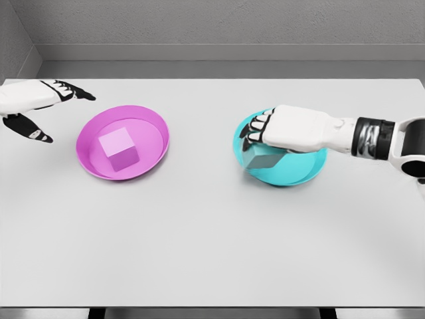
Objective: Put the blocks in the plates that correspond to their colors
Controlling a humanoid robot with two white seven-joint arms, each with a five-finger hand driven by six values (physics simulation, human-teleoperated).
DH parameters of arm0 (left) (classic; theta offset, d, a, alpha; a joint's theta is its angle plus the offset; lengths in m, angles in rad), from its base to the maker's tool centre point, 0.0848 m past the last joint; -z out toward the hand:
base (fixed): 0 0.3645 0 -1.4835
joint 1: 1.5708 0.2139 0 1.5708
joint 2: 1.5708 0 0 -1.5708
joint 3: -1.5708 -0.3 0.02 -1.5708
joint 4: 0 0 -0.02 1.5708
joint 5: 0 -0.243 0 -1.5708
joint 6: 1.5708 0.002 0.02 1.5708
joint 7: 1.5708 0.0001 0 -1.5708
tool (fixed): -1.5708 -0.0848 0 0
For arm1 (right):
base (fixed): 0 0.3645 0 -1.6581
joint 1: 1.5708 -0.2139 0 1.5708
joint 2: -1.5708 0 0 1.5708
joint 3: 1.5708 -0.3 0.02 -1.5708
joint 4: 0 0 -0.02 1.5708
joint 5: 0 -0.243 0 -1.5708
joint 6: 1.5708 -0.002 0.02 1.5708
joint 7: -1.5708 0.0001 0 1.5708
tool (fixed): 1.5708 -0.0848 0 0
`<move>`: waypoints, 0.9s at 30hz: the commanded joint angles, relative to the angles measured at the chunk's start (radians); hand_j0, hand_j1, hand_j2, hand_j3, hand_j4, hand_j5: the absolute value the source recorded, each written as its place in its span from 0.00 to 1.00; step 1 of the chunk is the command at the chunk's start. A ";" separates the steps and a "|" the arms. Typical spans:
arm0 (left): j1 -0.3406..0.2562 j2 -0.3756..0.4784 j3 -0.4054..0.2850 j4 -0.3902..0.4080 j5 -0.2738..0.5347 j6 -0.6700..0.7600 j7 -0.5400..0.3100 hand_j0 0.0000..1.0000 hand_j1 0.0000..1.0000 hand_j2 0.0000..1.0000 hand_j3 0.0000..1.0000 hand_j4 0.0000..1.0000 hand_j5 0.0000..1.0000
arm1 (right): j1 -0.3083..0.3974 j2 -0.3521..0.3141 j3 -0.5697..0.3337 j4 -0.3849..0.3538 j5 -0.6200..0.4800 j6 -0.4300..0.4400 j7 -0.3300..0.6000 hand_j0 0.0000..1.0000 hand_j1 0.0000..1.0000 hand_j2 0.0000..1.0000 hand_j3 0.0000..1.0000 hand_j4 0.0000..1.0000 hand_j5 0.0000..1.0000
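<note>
Head view: the right hand (275, 129) reached in over the cyan plate (312, 169), its fingers curled down onto the cyan block (263, 159), which was held up over the plate's left part, not yet set down. The pink block (119, 149) lay flat in the middle of the pink plate (151, 126), so that block was already with its matching colour. The left hand (38, 109) hung to the left of the pink plate, apart from it, fingers spread and holding nothing.

By the look of it, the task stood at its last step: the cyan block over its plate, its lowering and release pending. The next move appeared to call for lowering the block into the plate, opening the fingers and lifting the hand straight up, so that the block did not drag over the plate's low rim.

Room was ample. The table (212, 246) lay bare across its front half and between the two plates, which stood well apart. The right arm crossed the plate's right rim, so a sideways withdrawal risked nudging the plate.
</note>
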 commanded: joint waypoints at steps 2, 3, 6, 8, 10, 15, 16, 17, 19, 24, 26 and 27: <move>0.000 -0.001 -0.001 0.002 0.009 0.002 0.001 1.00 1.00 1.00 1.00 1.00 1.00 | -0.008 0.005 -0.068 0.099 -0.017 0.005 0.002 0.52 0.52 0.52 0.52 0.52 0.52; 0.000 -0.001 -0.001 0.002 0.009 0.002 0.001 1.00 1.00 1.00 1.00 1.00 1.00 | -0.020 0.018 -0.068 0.127 -0.020 0.005 0.002 0.53 0.53 0.53 0.53 0.53 0.53; 0.003 -0.004 -0.001 0.005 0.009 0.002 0.001 1.00 1.00 1.00 1.00 1.00 1.00 | -0.055 0.087 -0.065 0.202 -0.006 0.005 0.002 0.54 0.54 0.54 0.54 0.54 0.54; 0.008 -0.006 -0.001 0.005 0.007 0.002 0.001 1.00 1.00 1.00 1.00 1.00 1.00 | -0.060 0.111 -0.062 0.222 0.003 0.005 0.002 0.54 0.54 0.54 0.54 0.54 0.54; 0.009 -0.006 -0.001 0.006 0.007 0.002 0.001 1.00 1.00 1.00 1.00 1.00 1.00 | -0.060 0.140 -0.062 0.294 0.041 0.005 0.002 0.56 0.56 0.56 0.56 0.56 0.56; 0.009 -0.007 -0.001 0.009 0.006 0.002 0.001 1.00 1.00 1.00 1.00 1.00 1.00 | -0.057 0.154 -0.062 0.388 0.049 0.005 0.002 0.61 0.61 0.61 0.61 0.61 0.61; 0.009 -0.007 -0.001 0.009 0.007 0.002 0.001 1.00 1.00 1.00 1.00 1.00 1.00 | -0.057 0.155 -0.064 0.388 0.047 0.005 0.002 0.71 0.71 0.71 0.71 0.71 0.71; 0.009 -0.007 -0.001 0.009 0.006 0.002 0.001 1.00 1.00 1.00 1.00 1.00 1.00 | -0.055 0.155 -0.065 0.389 0.047 0.005 0.002 0.83 0.83 0.83 0.83 0.83 0.83; 0.009 -0.007 -0.001 0.009 0.007 0.002 0.001 1.00 1.00 1.00 1.00 1.00 1.00 | -0.052 0.154 -0.064 0.389 0.046 0.005 0.002 1.00 1.00 1.00 1.00 1.00 1.00; 0.011 -0.006 -0.001 0.008 0.007 0.002 0.001 1.00 1.00 1.00 1.00 1.00 1.00 | -0.054 0.152 -0.065 0.384 0.043 0.005 0.002 1.00 1.00 1.00 1.00 1.00 1.00; 0.009 -0.006 -0.001 0.008 0.007 0.002 0.001 1.00 1.00 1.00 1.00 1.00 1.00 | -0.055 0.149 -0.067 0.383 0.038 0.005 0.002 1.00 1.00 1.00 1.00 1.00 1.00; 0.009 -0.006 -0.001 0.008 0.007 0.002 0.001 1.00 1.00 1.00 1.00 1.00 1.00 | -0.055 0.147 -0.067 0.383 0.038 0.005 0.002 1.00 1.00 1.00 1.00 1.00 1.00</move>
